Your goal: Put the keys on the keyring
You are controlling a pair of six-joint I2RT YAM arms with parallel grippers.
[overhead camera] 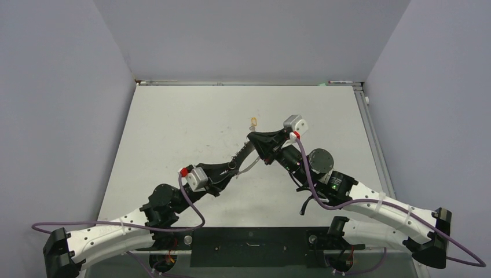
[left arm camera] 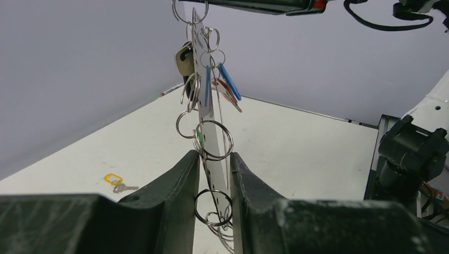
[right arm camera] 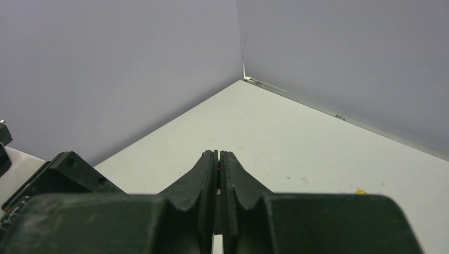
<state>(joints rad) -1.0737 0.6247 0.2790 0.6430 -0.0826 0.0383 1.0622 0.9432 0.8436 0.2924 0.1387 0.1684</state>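
The keyring, a thin silver loop seen edge-on, hangs in the air between my two grippers; it shows faintly in the top view. Keys hang on it by small rings, with a blue tag, a red tag and a green tag. My left gripper grips the loop's lower end. My right gripper is shut at the loop's upper end, a red speck between its fingers. A yellow-tagged key lies alone on the table.
The white table is walled on the left, back and right by grey panels. The yellow-tagged key lies just beyond the two grippers. The right arm's base stands to the right in the left wrist view.
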